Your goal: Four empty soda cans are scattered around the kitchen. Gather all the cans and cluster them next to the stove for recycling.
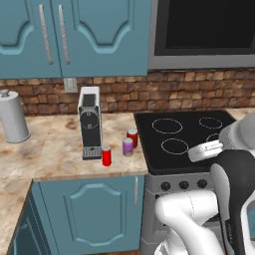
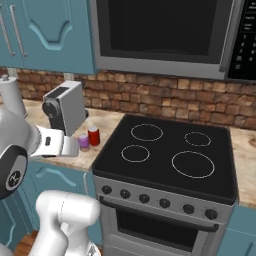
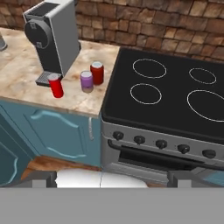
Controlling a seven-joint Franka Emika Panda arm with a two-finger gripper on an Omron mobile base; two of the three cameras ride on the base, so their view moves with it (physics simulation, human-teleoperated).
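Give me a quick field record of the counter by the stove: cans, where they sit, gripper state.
cans seen: three
red can, back: on the counter beside the stove's left edge
purple can: just left of it, close by
red can, front: further left, at the foot of the coffee machine
stove: cooktop bare
gripper: open, holds nothing, back from the counter
paper towel roll: far left on the counter

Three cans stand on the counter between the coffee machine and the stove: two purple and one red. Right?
Not quite. The hand view shows two red cans and one purple can, on the counter between the coffee machine and the stove.
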